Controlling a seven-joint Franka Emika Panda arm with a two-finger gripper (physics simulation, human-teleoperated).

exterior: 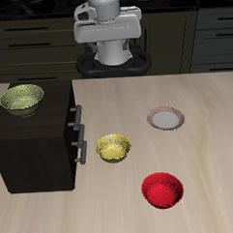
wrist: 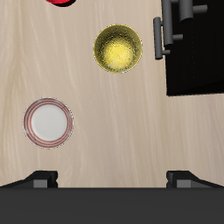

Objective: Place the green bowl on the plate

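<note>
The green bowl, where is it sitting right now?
In the exterior view, the green bowl sits on top of the dark cabinet, apart from the yellow bowl on the table.

Soft, even light is falling from above, and both renders are showing bright and sharp, with no blur, grain or bending at the edges. The table (exterior: 202,143) is glowing pale, while the kitchen units at the far side are sitting in deep gloom. The dark cabinet (exterior: 33,142) is swallowing detail on its front. Small soft shadows are hugging the red bowl (exterior: 162,191) and the plate (exterior: 167,118). Glossy highlights are glinting inside the yellow bowl (wrist: 118,48) and the green bowl (exterior: 22,98).
</note>
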